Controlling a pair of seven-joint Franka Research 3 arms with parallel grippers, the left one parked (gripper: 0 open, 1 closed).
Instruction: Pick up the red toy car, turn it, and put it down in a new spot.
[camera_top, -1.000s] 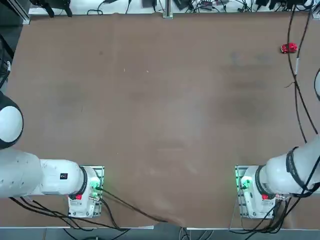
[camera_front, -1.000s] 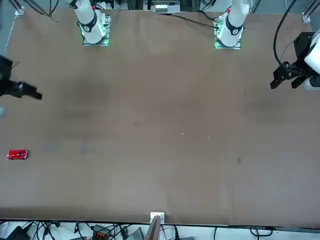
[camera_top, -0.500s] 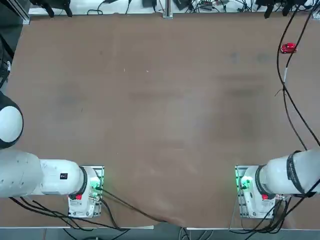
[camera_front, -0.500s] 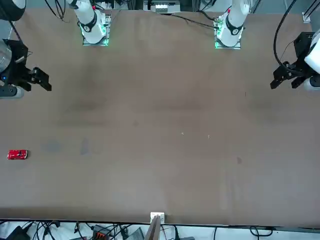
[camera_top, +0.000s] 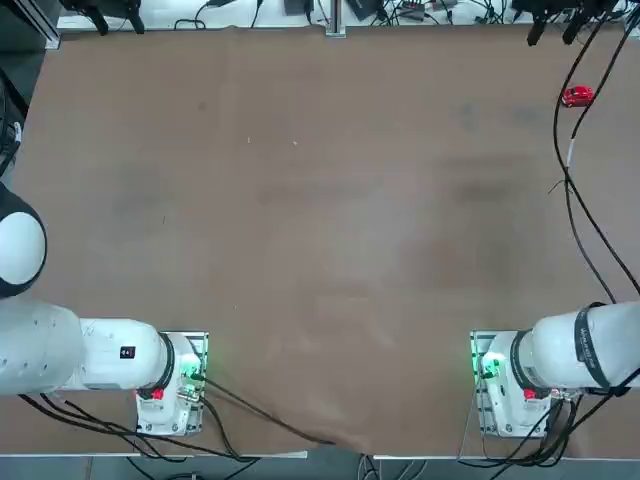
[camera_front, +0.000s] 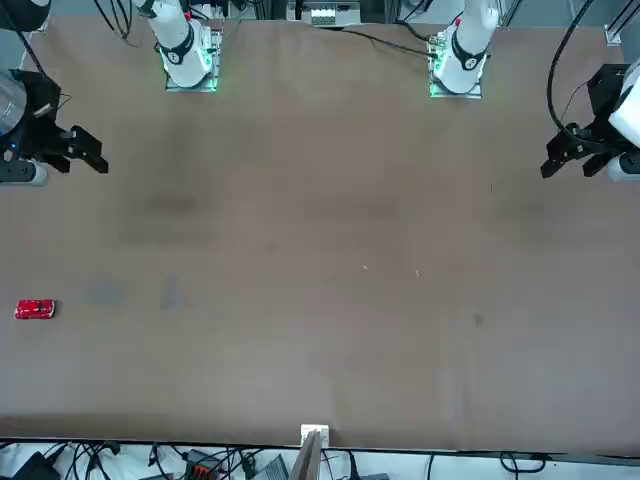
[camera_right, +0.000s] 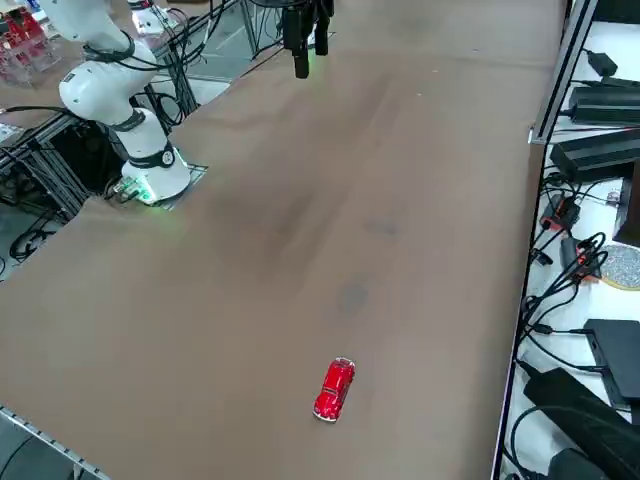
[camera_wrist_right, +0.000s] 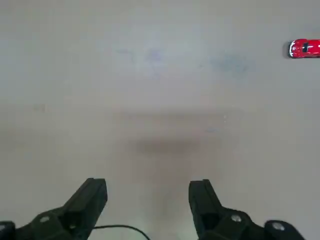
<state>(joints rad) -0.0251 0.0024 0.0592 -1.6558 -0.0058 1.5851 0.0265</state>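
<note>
Front view shows the red toy car alone on the brown table, near its edge on the working arm's side. Well apart from it hangs the right gripper, its 2 fingers spread, holding nothing.

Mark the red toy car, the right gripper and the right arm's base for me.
red toy car (camera_right: 334, 389): right side view, on its roof.
right gripper (camera_wrist_right: 148, 197): right wrist view, midway between its two open fingertips, high over bare table.
right arm's base (camera_top: 497, 368): top view, on the white housing by the green light.
</note>
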